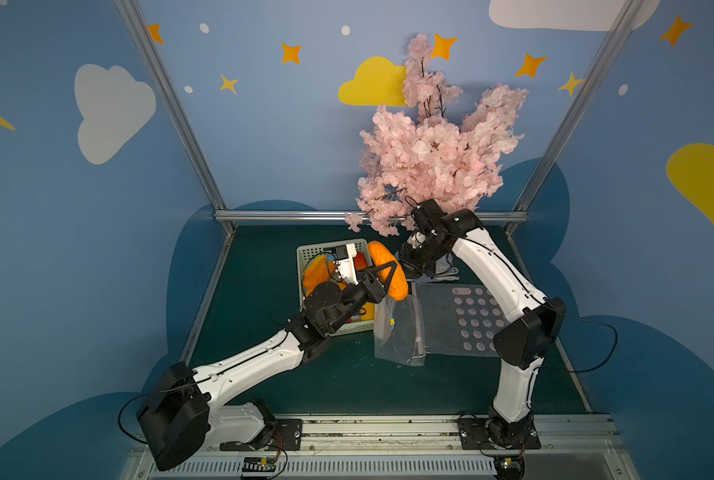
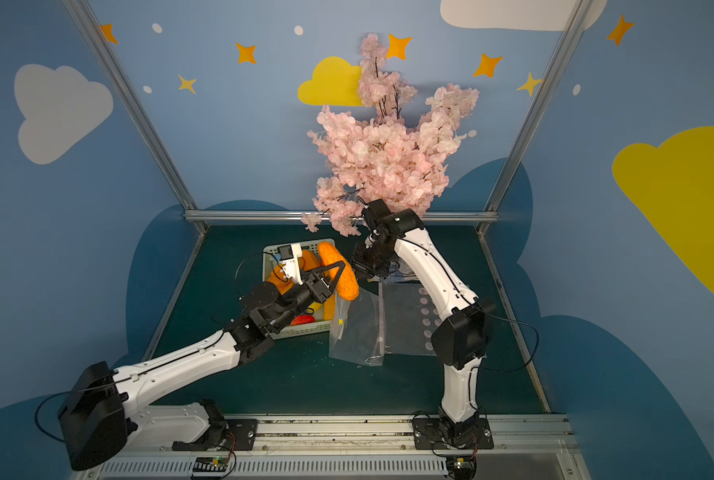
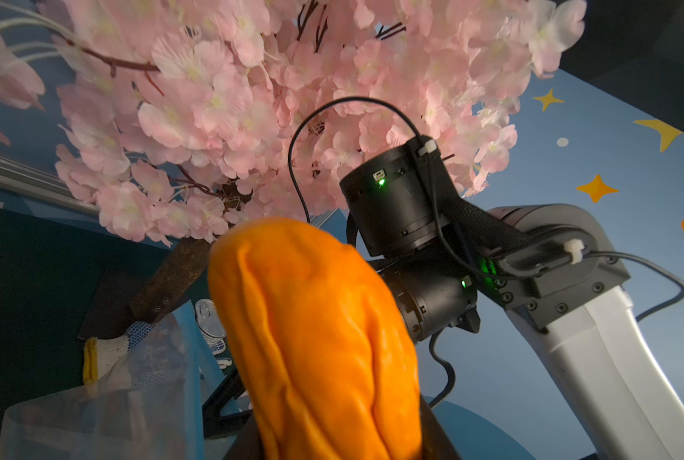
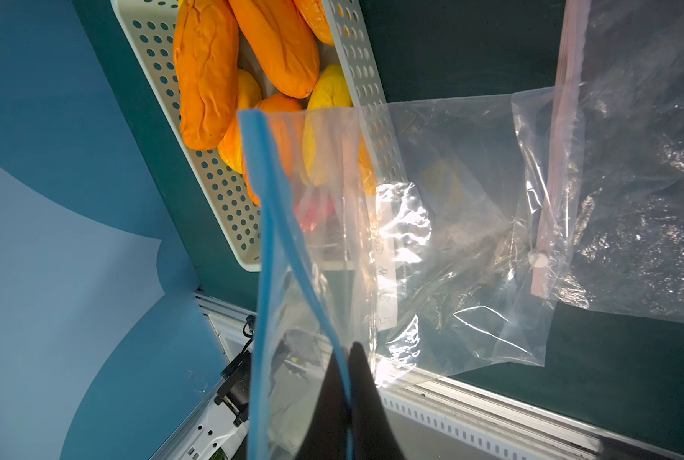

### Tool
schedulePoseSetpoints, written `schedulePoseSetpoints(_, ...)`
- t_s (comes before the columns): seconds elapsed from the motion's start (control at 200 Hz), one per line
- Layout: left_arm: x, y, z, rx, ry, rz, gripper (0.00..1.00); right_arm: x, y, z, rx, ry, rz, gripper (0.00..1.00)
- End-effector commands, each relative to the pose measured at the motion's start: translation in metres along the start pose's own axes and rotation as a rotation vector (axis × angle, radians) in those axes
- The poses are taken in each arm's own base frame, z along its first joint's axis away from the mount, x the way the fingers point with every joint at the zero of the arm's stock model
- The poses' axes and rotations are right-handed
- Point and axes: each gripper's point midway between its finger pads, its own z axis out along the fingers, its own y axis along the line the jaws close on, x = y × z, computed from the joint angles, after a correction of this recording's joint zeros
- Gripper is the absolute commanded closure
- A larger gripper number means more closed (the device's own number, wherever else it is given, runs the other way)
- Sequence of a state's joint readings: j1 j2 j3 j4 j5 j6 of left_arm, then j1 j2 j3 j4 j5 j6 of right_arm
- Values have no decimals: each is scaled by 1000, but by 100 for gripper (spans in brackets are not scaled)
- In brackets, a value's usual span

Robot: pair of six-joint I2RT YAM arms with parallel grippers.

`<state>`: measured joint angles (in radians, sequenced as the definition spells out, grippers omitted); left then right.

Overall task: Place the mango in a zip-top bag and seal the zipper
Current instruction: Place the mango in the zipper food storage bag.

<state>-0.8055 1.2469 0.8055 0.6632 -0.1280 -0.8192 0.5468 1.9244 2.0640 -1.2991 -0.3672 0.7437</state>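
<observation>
My left gripper (image 1: pixel 389 272) is shut on a wrinkled orange mango (image 1: pixel 382 251), holding it in the air beside the basket; the mango (image 3: pixel 316 338) fills the left wrist view between the dark fingers (image 3: pixel 437 436). Its lower end sits just over the top of a clear zip-top bag (image 1: pixel 396 336) with a blue zipper (image 4: pixel 270 223). My right gripper (image 4: pixel 346 358) is shut on one lip of that zipper and holds the bag (image 4: pixel 451 239) up, its mouth parted. In both top views the right gripper (image 2: pixel 361 266) is close to the mango (image 2: pixel 331 253).
A white perforated basket (image 1: pixel 309 249) with several more mangoes (image 4: pixel 205 79) stands left of the bag. A second clear bag (image 1: pixel 459 320) with a pink zipper lies flat under the right arm. A pink blossom tree (image 1: pixel 430 145) overhangs the back right.
</observation>
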Motion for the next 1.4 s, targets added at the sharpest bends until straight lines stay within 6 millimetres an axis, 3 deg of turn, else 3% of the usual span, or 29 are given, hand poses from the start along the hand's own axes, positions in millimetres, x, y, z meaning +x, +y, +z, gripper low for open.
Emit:
schedulePoseSetpoints(0.0,-32,-23,-5,34,-67,-23,97,4,-4,-5,10,-2,0,100)
schedulePoseSetpoints(0.18,-11,-17,-2,30,18,-54,97,2,-1,-6,0,-4,3,100)
schedulePoseSetpoints(0.39,-2,-24,11,69,34,-50,97,2,1,-5,-5,2,7,100)
schedulePoseSetpoints(0.666,13,7,13,-10,25,-25,97,4,4,-8,-26,7,10,100)
schedulePoseSetpoints(1.106,12,38,-2,-158,16,70,97,7,6,-13,-34,12,-7,100)
schedulePoseSetpoints(1.392,10,41,-4,-194,26,123,97,14,4,-14,-3,20,-31,100)
